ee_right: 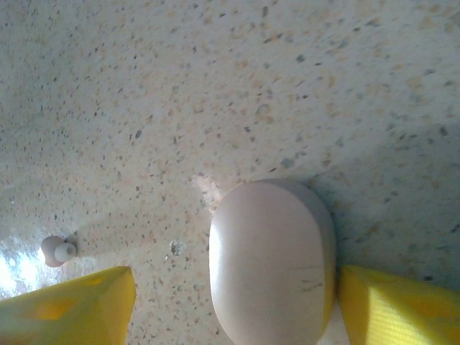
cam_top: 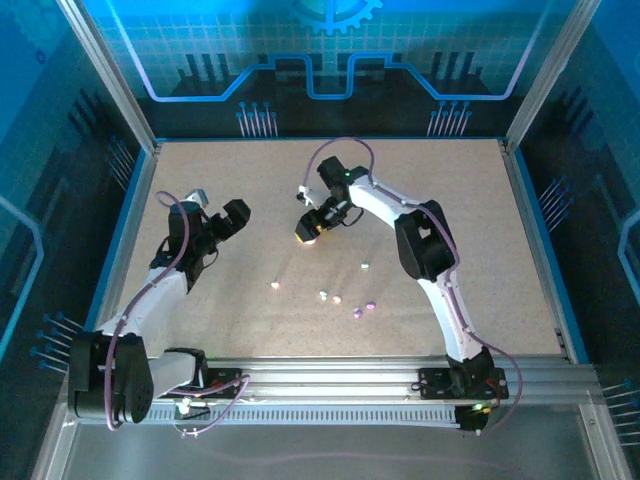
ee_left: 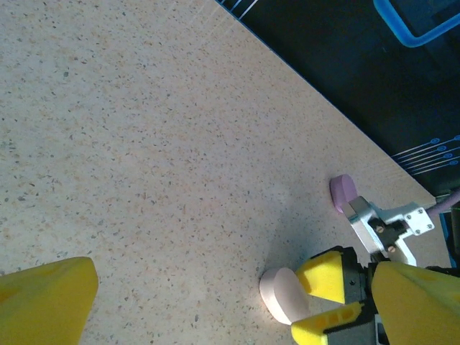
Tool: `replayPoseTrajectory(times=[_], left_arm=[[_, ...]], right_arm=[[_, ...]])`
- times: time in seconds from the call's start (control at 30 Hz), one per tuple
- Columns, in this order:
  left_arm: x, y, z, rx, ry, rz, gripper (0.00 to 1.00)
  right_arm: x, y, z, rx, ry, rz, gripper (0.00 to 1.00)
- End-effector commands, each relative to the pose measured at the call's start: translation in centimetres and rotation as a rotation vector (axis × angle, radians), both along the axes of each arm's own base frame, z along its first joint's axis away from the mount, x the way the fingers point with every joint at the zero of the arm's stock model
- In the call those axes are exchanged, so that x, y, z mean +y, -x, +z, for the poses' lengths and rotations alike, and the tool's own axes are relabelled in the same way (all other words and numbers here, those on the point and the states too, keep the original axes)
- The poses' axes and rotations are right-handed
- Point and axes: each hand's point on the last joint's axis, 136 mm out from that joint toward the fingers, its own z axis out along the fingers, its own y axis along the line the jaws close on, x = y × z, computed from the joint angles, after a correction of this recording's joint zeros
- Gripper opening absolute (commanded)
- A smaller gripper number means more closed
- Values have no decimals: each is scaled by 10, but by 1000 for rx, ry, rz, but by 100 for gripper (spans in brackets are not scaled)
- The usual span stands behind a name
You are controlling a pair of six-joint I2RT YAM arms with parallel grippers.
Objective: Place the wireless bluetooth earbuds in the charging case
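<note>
Plainly, the wireless earbuds [cam_top: 337, 299] lie loose on the worktop [cam_top: 450, 180], six tiny pale pieces strung out in a ragged row toward its near middle, between the two arms. Two purple ones sit close together at the row's right end, a cream one lies by itself at the left end, and a greenish one sits a little farther back than the rest. From the right wrist, one pinkish earbud [ee_right: 57, 250] with a white tip lies off to one side of the charging case [ee_right: 269, 273], apart from it. That case is a cream oval (lid closed, as far as its smooth top tells) resting flat on the worktop, farther back than the row. The right gripper [cam_top: 308, 230] is lowered over it with its yellow fingers [ee_right: 72, 309] spread to either side. One is just beside or touching the case's edge, I cannot tell which, and the other stands clear with bare worktop between, so nothing is clamped. A purple case [ee_left: 343, 192] lies just beyond that gripper in the left wrist view. The left gripper [cam_top: 215, 207] hangs over the worktop's left part, jaws wide apart and holding nothing.
</note>
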Motion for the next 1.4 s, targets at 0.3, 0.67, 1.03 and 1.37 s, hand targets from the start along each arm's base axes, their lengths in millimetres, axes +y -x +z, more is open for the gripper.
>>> replayPoseTrajectory(times=[0.3,0.67,1.03,1.37], left_arm=[[-5,4,10,-23,-15,-33,99],[-7,4,12,-23,-6,-41,99],[-63,7,57,-105,170,-243,83],[-197,50,122,-217,198,-699,71]], right_arm=[[0,-9,-19,-296,228,62,68],[-1,-1,1,-437,183,83,42],[-37,46,131,-741,-184,-32,34],[-89,97,203,-1023,-268,-21,33]])
